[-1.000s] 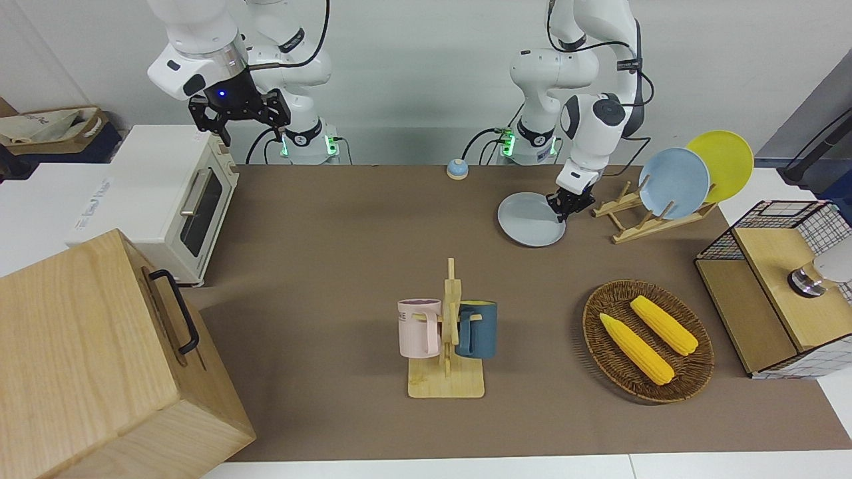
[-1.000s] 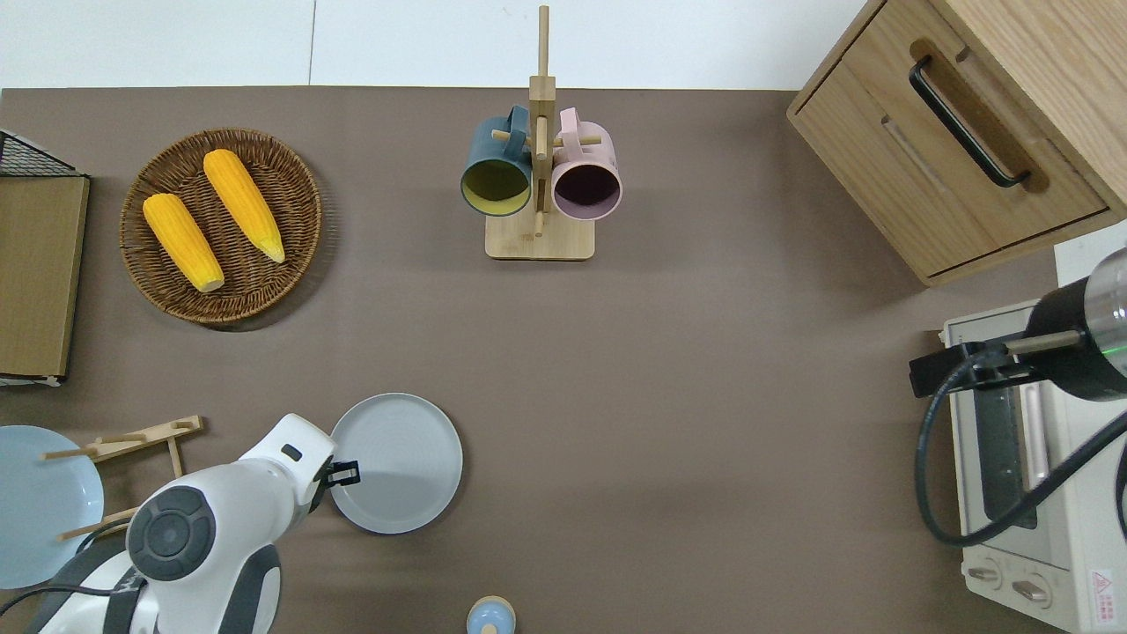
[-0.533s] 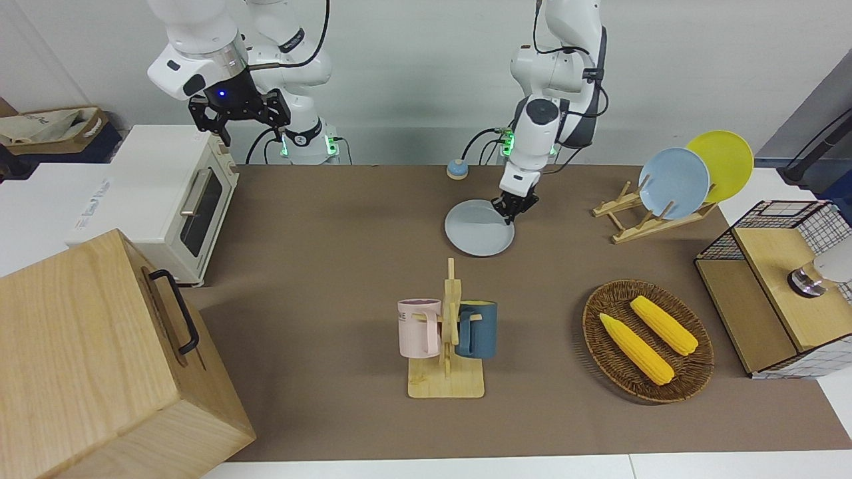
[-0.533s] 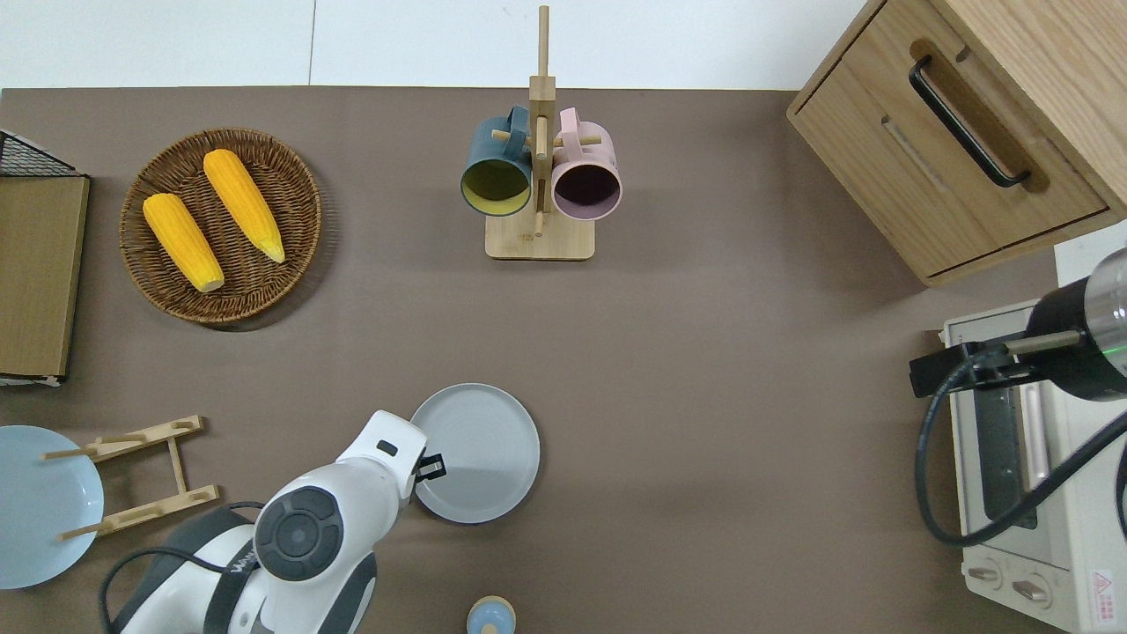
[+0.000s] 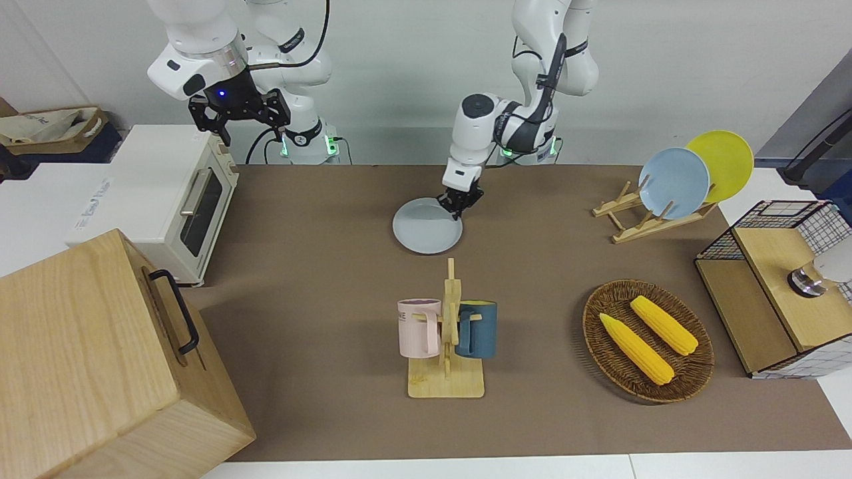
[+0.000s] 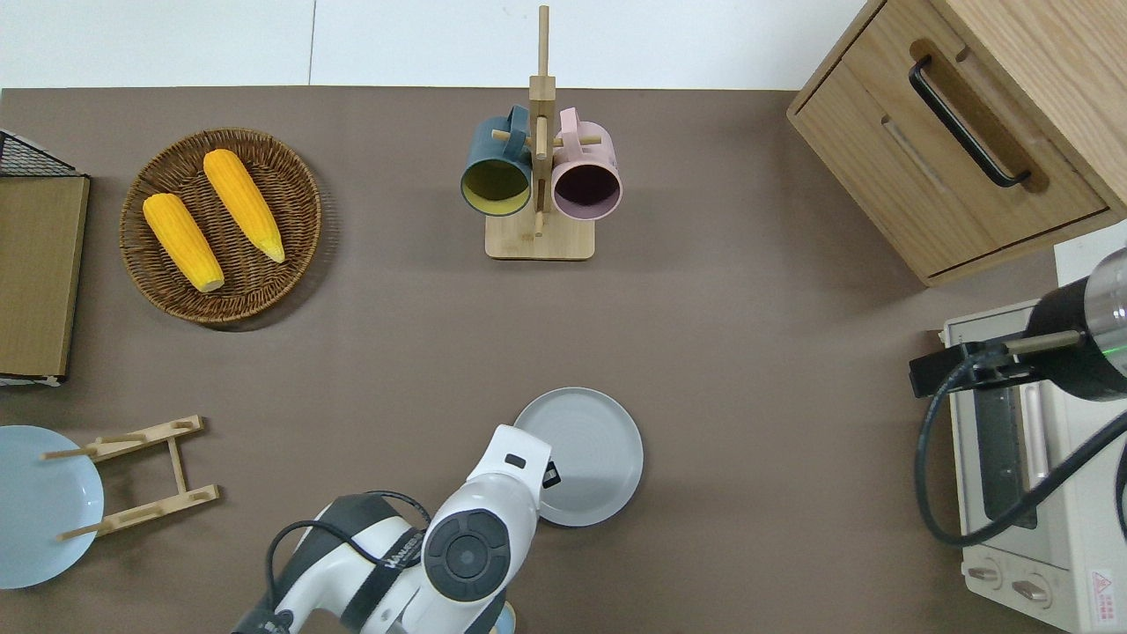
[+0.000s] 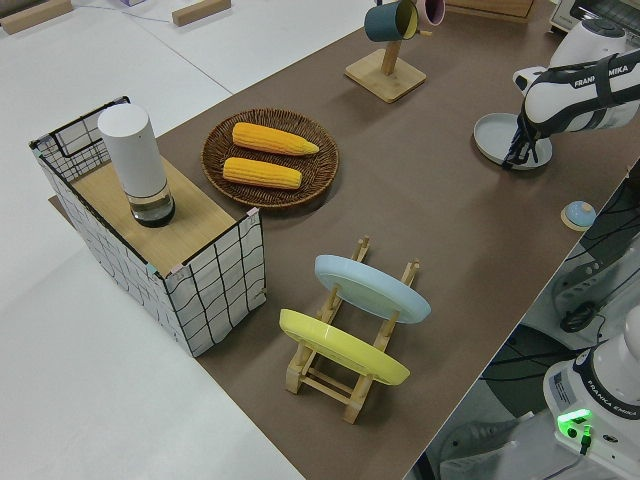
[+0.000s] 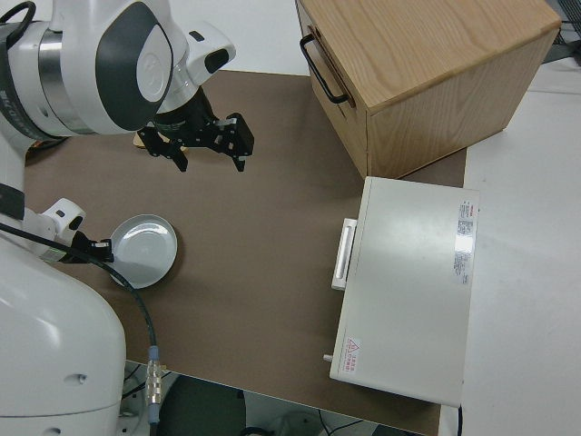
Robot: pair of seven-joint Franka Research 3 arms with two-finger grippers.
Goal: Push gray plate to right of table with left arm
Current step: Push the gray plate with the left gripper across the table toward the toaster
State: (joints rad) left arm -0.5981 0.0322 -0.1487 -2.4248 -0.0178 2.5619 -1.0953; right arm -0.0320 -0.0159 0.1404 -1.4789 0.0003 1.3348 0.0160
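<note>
The gray plate (image 5: 427, 226) (image 6: 581, 453) lies flat on the brown table (image 5: 313, 266), nearer to the robots than the mug rack (image 5: 447, 346). My left gripper (image 5: 458, 203) (image 6: 548, 475) is down at the plate's rim, on the edge toward the left arm's end of the table, touching it. The left side view shows the left gripper (image 7: 518, 155) against the gray plate (image 7: 505, 138). My right gripper (image 5: 249, 130) (image 8: 211, 162) is parked, fingers apart and holding nothing.
A toaster oven (image 5: 180, 199) and a wooden cabinet (image 5: 100, 359) stand at the right arm's end. At the other end are a wicker basket of corn (image 5: 647, 340), a plate rack (image 5: 652, 213) with a sky-blue and a yellow plate, and a wire crate (image 5: 779, 293).
The left arm has swept toward the right arm's end of the table, sliding the gray plate along with it from beside the plate rack to about mid-table. The right arm has not moved.
</note>
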